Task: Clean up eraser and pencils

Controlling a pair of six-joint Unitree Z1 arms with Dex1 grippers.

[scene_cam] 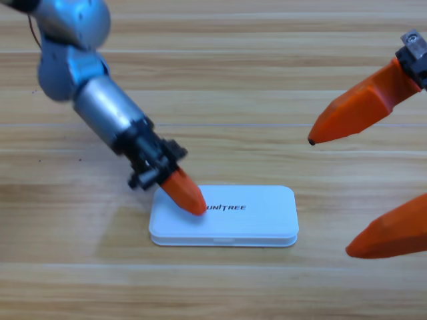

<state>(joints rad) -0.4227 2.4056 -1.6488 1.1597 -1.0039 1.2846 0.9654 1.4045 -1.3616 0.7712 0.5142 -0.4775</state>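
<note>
The white case (257, 220) lettered UNITREE lies shut at the table's lower middle. My left gripper (193, 202) reaches down from the upper left. Its orange jaws are pressed together into one wedge, and the tip is just above the left end of the lid. My right gripper (329, 196) waits at the right edge, large and partly cut off, open with a wide empty gap between its jaws. The eraser, the red and black marker and the light-green stick are out of view.
The left arm's grey body (100, 107) slants across the upper left of the wooden table (220, 80). The right gripper's upper jaw hangs over the table beyond the case and to its right.
</note>
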